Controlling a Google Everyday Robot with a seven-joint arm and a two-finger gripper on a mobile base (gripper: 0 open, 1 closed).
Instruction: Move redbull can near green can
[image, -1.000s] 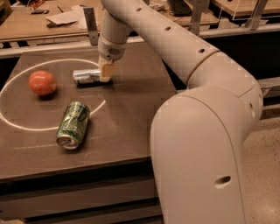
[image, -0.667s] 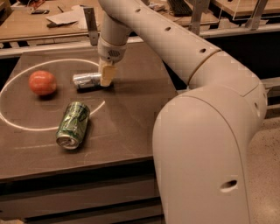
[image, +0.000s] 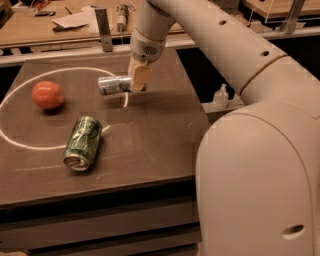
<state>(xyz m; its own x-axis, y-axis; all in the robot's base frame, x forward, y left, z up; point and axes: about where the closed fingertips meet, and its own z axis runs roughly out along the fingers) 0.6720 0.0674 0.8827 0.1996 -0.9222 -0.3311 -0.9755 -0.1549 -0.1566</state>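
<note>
- Two cans are on their sides: the redbull can (image: 112, 85) held above the dark table towards the far edge, and the green can (image: 82, 143) lying on it nearer us and to its left, well apart.
- We see the gripper (image: 138, 83) clamped across the right end of the redbull can. The can's long axis is level and its left end juts out free.
- We can tell that the can is clear of the table.
- We judge the can light, thin-walled and smooth. It should dent under a hard squeeze and may slip or swing in an end grip.
- We recommend a moderate grip force. A hold nearer mid-body would balance it better.
- We note a red fruit (image: 48, 95) to the left, inside the white ring (image: 65, 69), which any path towards the green can should avoid.
</note>
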